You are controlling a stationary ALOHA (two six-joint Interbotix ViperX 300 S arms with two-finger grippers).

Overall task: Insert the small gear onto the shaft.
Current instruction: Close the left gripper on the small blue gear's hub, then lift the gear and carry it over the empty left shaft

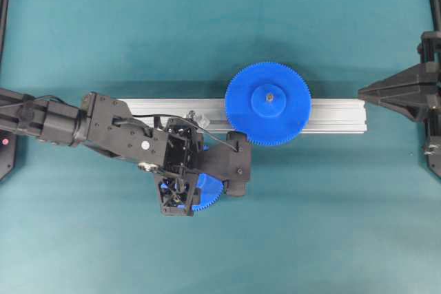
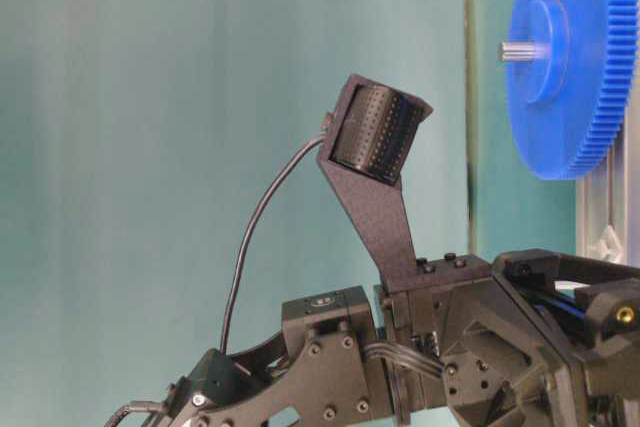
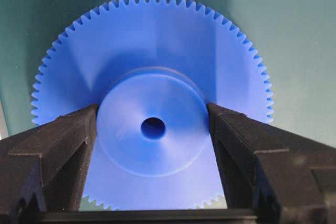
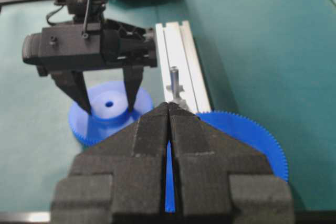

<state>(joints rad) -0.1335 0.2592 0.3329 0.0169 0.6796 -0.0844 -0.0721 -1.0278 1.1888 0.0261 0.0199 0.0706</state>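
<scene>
Small gear (image 3: 152,124) hub gripped, left jaws | right jaws closed | shaft (image 4: 173,77) apparently bare

We locate the small gear (image 1: 209,194) flat on the table (image 1: 331,225), just in front of the aluminium rail (image 1: 337,115). The shaft (image 4: 174,77) stands upright on the rail. The large gear (image 1: 269,103) sits on the rail, to the right of the shaft.

The left gripper (image 1: 195,185) covers most of the small gear (image 1: 209,194) from overhead. Beside its fingers, the shaft (image 4: 173,80) looks tiny, base unclear.
</scene>
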